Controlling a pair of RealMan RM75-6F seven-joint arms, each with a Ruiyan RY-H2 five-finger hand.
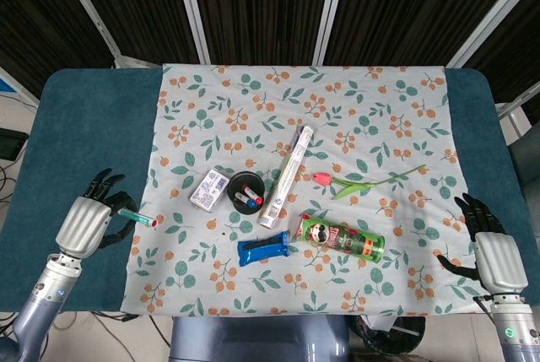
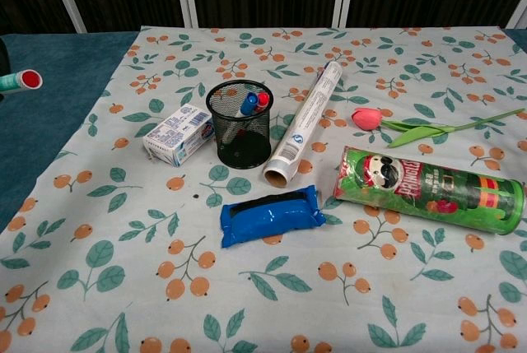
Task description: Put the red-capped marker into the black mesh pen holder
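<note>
My left hand [image 1: 91, 214] is at the table's left edge and holds a red-capped marker [image 1: 138, 218], green-bodied, its cap pointing right over the cloth's edge. In the chest view only the marker's tip [image 2: 20, 81] shows at the far left. The black mesh pen holder [image 1: 245, 191] [image 2: 240, 123] stands upright near the cloth's middle, with a blue-capped and a red-capped pen inside. It is well to the right of the held marker. My right hand [image 1: 488, 240] hovers at the right edge with fingers spread, holding nothing.
Beside the holder lie a white box [image 1: 208, 190] on its left and a long white tube [image 1: 286, 175] on its right. A blue packet [image 1: 265, 250], a green chips can [image 1: 342, 237] and a pink tulip [image 1: 354, 181] lie to the front and right.
</note>
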